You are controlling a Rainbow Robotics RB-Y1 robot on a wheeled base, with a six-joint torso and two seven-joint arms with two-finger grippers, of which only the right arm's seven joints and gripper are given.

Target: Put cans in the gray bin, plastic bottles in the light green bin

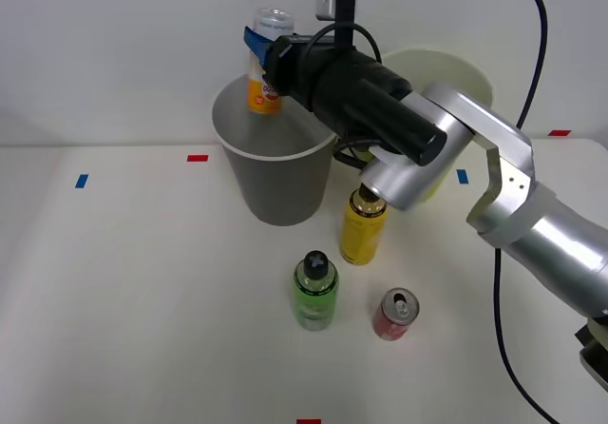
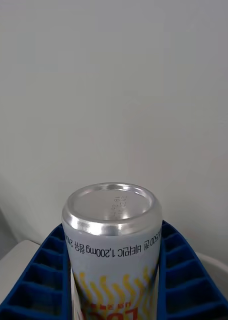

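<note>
Right gripper (image 1: 261,55) over the gray bin (image 1: 275,172), fingers (image 2: 41,275) opening around white-and-orange container (image 2: 114,240), silver end up. On the desk (image 1: 142,300): yellow bottle (image 1: 362,229), green bottle (image 1: 314,291), red can (image 1: 395,314).

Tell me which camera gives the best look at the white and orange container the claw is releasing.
The right wrist view: the white-and-orange container sits close up between the blue fingers, silver end and print clear. The front view shows it small above the gray bin.
</note>
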